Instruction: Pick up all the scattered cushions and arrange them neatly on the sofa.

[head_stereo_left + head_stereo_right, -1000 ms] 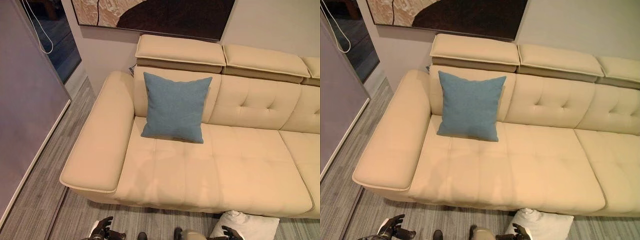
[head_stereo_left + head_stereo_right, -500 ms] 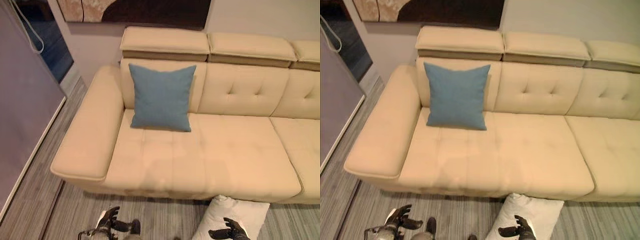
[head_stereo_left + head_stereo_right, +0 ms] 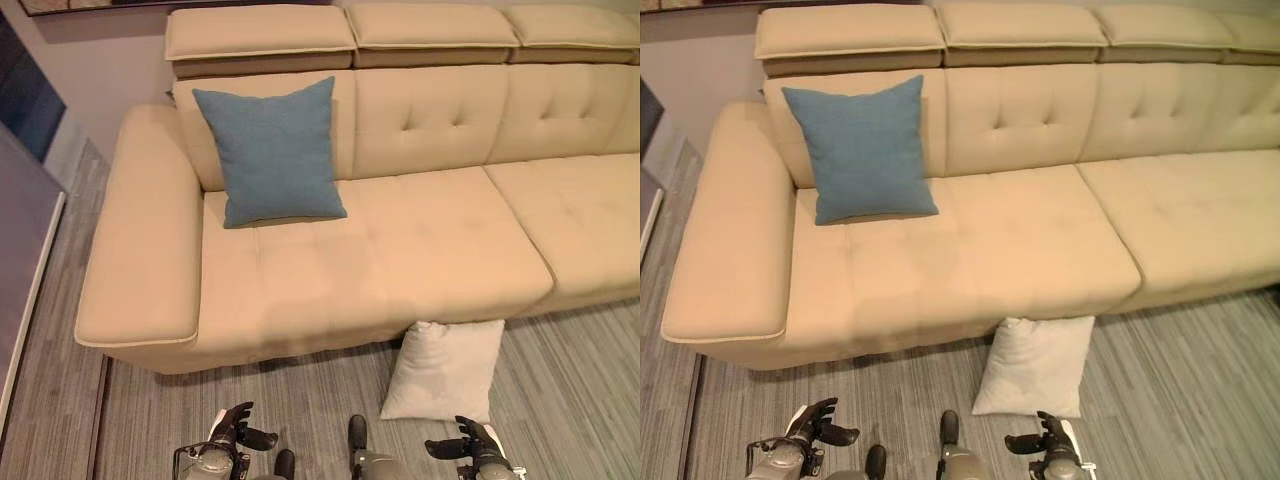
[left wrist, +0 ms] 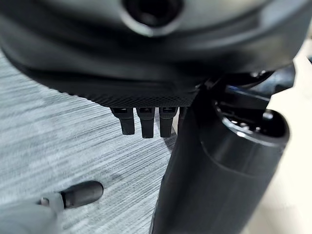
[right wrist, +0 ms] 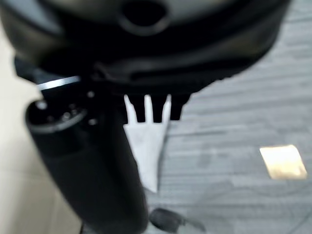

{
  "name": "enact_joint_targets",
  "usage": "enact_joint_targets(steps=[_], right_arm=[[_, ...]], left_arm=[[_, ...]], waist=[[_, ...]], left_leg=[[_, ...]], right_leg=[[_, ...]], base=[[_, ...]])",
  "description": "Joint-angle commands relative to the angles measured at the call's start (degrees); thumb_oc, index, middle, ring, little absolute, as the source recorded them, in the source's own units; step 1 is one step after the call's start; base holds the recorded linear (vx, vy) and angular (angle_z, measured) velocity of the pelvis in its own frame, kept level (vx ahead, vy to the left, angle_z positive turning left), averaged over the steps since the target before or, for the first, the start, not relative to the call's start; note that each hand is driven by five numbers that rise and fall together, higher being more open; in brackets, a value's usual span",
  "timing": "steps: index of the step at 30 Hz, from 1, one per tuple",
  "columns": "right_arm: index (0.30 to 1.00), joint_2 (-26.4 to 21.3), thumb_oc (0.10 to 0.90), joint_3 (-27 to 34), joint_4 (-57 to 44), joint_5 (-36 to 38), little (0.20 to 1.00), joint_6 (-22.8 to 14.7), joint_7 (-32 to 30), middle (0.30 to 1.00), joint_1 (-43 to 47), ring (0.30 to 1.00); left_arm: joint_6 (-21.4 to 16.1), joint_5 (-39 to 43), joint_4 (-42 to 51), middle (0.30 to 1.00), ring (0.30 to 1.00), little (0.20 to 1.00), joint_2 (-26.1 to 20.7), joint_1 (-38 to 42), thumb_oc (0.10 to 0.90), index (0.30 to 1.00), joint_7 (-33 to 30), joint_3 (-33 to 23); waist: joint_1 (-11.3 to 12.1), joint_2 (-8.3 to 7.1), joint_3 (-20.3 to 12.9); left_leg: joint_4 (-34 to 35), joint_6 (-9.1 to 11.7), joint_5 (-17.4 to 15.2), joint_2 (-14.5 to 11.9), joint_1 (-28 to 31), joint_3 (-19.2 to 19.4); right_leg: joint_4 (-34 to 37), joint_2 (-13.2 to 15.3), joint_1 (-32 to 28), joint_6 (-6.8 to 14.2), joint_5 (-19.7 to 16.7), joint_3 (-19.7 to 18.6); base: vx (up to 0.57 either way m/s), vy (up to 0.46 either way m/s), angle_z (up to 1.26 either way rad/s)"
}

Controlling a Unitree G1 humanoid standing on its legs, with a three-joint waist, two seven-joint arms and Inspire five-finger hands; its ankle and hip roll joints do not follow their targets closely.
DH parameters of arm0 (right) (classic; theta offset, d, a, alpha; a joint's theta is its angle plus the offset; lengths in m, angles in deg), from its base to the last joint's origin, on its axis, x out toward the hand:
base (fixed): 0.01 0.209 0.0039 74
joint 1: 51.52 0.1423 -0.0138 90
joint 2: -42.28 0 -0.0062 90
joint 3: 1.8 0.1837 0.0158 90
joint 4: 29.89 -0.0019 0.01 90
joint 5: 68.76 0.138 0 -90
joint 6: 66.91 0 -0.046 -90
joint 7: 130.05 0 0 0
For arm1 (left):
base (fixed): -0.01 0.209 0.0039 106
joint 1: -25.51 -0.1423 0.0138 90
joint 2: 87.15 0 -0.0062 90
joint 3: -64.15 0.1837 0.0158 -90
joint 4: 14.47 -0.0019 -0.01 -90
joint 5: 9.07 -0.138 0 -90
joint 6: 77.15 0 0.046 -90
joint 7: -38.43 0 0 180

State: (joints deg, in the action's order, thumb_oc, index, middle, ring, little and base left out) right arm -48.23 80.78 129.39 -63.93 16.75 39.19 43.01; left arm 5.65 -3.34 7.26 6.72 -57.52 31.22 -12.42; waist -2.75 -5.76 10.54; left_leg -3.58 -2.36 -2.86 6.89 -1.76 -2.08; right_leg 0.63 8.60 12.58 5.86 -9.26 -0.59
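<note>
A: Sofa: cream, long, runs across the far side of the scene. Armrest at its left end, tufted backrest, headrest pads along the top.

B: Cushions?

A: Two. Blue cushion is on the seat at the left end, propped upright against the backrest, just beside the armrest. White cushion is on the grey striped floor, leaning, its far edge right against the sofa's front, below the right part of the left seat.

B: Hands?

A: Both low at the near edge. Left hand is near left, over bare floor, well apart from both cushions. Fingers loosely spread, thumb sticking out to the right, nothing in them. The left wrist view shows the fingers hanging straight down over the floor.

B: And the right?

A: Right hand sits just near of the white cushion's near right corner. Cannot tell whether it touches; it looks slightly apart. Fingers relaxed, thumb pointing left, empty. The right wrist view has the fingers extended, with the white cushion showing past them on the floor.

B: Anything else?

A: Wall behind the sofa at far left.
</note>
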Motion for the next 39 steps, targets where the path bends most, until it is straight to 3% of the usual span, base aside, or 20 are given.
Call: enact_joint_targets(steps=[1, 4, 8, 9, 11, 15, 17, 22, 25, 30, 33, 38, 39], right_arm=[[0.9, -0.9, 0.8, -1.0, -2.2, -0.9, 0.9, 0.0, -1.9, 0.9, 0.2, 0.9], [0.9, -0.7, 0.8, -1.5, -1.8, -1.0, 0.9, -0.1, -1.6, 0.9, -0.4, 0.9], [0.9, -0.7, 0.8, -0.9, -0.6, -0.5, 0.9, -0.2, -1.3, 0.9, -1.2, 0.9], [0.9, -0.5, 0.8, -0.5, 0.2, -0.4, 0.9, -0.4, -1.3, 0.9, -1.6, 0.9], [0.9, -0.2, 0.8, -0.3, 0.4, -0.4, 0.9, -0.2, -1.6, 0.9, -1.5, 0.9], [0.9, 0.0, 0.8, -0.8, 0.4, 0.1, 0.9, 0.0, -1.8, 0.9, -1.3, 0.9], [0.9, -0.1, 0.8, -0.7, -0.4, 1.3, 0.9, -0.4, -2.1, 0.9, -1.6, 0.9], [0.9, -0.3, 0.8, 0.5, -1.1, 3.6, 0.9, -1.1, -2.6, 0.9, -2.6, 0.9], [0.9, -0.7, 0.8, 0.6, -1.0, 3.8, 0.9, -1.1, -3.4, 0.9, -2.6, 0.9], [0.9, -1.1, 0.8, 0.6, -0.2, 2.9, 0.9, -0.7, -4.3, 0.9, -3.3, 0.9], [0.9, -1.2, 0.8, 0.2, 0.4, 1.6, 0.9, -0.4, -4.6, 0.9, -3.4, 0.9], [0.9, -0.9, 0.8, -0.5, 0.3, -0.1, 0.9, 0.2, -4.2, 0.9, -3.2, 0.9], [0.9, -0.7, 0.8, -0.6, 0.4, -0.4, 0.9, 0.5, -4.2, 0.9, -2.7, 0.9]], left_arm=[[-1.7, -1.7, 1.6, 0.9, 0.9, 0.9, -3.6, -1.4, 0.8, 0.9, -1.5, -2.0], [-1.5, -1.9, 1.7, 0.9, 0.9, 0.9, -4.3, -1.7, 0.8, 0.9, -1.3, -2.6], [-1.2, -2.0, 1.1, 0.9, 0.9, 0.9, -4.3, -2.6, 0.8, 0.9, -0.8, -3.0], [-1.0, -2.1, 0.7, 0.9, 0.9, 0.9, -4.3, -3.3, 0.8, 0.9, -0.6, -3.9], [-0.9, -1.0, 1.0, 0.9, 0.9, 0.9, -4.2, -3.5, 0.8, 0.9, -0.8, -4.8], [-1.0, 0.0, 1.0, 0.9, 0.9, 0.9, -3.4, -3.8, 0.8, 0.9, -1.2, -5.3], [-1.0, 0.5, 0.9, 0.9, 0.9, 0.9, -2.6, -3.5, 0.8, 0.9, -1.2, -4.6], [-0.8, 0.5, 1.8, 0.9, 0.9, 0.9, -1.3, -2.8, 0.8, 0.9, -1.0, -2.5], [-0.9, 0.4, 1.8, 0.9, 0.9, 0.9, -0.4, -2.5, 0.8, 0.9, -1.3, -0.9], [-0.7, 0.2, 1.5, 0.9, 0.9, 0.9, 0.1, -2.5, 0.8, 0.9, -1.3, 0.1], [-0.4, 0.0, 0.9, 0.9, 0.9, 0.9, 0.0, -3.2, 0.8, 0.9, -1.6, -0.8], [-0.4, -0.1, 1.1, 0.9, 0.9, 0.9, -1.0, -3.6, 0.8, 0.9, -1.9, -1.7], [-0.3, 0.2, 1.6, 0.9, 0.9, 0.9, -1.2, -3.6, 0.8, 0.9, -2.0, -2.0]], waist=[[2.1, 0.41, 0.4], [3.5, 1.1, 0.7], [4.3, 1.49, -1.0], [6.3, 1.67, -2.5], [7.7, 1.27, -3.4], [8.3, 0.96, -4.1], [7.0, 1.3, -3.6], [4.9, 2.01, -2.2], [5.5, 1.73, -1.4], [6.1, 1.87, -1.7], [7.1, 2.28, -2.5], [8.3, 1.96, -3.2], [8.3, 2.13, -2.9]], left_leg=[[-4.3, 2.5, -4.3, -2.2, -3.1, -2.6], [-2.7, 2.0, -2.0, -3.5, -3.6, 0.5], [-0.6, 1.4, -0.4, -4.4, -3.6, 2.4], [-0.8, 1.5, 0.1, -5.8, -4.6, 6.0], [-0.8, 1.8, 0.7, -6.5, -5.7, 8.2], [-0.8, 2.6, 1.5, -7.5, -5.5, 10.2], [-1.4, 3.4, 1.8, -8.4, -5.1, 9.8], [-7.2, 4.7, 1.1, -10.3, -6.5, 9.5], [-9.6, 4.6, -0.2, -6.7, -8.1, 3.1], [-8.9, 4.3, 0.5, -2.5, -11.2, -0.5], [-5.8, 3.9, 1.0, -2.0, -9.2, -2.3], [-4.3, 2.5, 0.4, -2.6, -6.4, -0.8], [-4.0, 2.0, 0.2, -3.1, -5.7, -0.4]], right_leg=[[-1.2, -1.0, 2.2, 3.6, 0.9, 5.8], [-6.4, -0.6, 0.3, 2.4, 4.5, 11.9], [-10.7, -1.6, -2.8, 1.4, 8.4, 13.4], [-12.3, -1.0, -8.1, 1.0, 12.2, 17.4], [-10.2, -0.5, -10.6, 1.6, 12.1, 18.9], [-4.8, -1.9, -12.2, 1.3, 12.5, 16.6], [-3.4, -3.6, -12.4, 0.4, 12.7, 14.1], [-2.5, -4.8, -13.2, -1.4, 13.1, 13.5], [-2.2, -5.5, -13.4, -1.8, 12.6, 11.0], [-1.6, -6.6, -14.1, -1.5, 12.3, 8.1], [-2.1, -7.9, -14.7, -1.6, 13.3, 5.3], [-8.5, -7.1, -13.1, 0.0, 14.1, 5.4], [-12.5, -6.5, -11.0, 1.1, 13.4, 6.0]], base=[[-0.26, 0.101, -1.08], [-0.21, 0.092, -1.03], [-0.16, 0.046, -0.74], [-0.2, -0.068, -0.8], [-0.18, -0.097, -0.93], [-0.03, -0.155, -0.79], [-0.01, -0.181, -0.44], [-0.02, -0.13, -0.05], [0.02, -0.057, -0.26], [0.06, -0.006, -0.49], [0.13, 0.06, -0.23], [0.11, 0.092, -0.83], [0.04, 0.047, -0.62]])
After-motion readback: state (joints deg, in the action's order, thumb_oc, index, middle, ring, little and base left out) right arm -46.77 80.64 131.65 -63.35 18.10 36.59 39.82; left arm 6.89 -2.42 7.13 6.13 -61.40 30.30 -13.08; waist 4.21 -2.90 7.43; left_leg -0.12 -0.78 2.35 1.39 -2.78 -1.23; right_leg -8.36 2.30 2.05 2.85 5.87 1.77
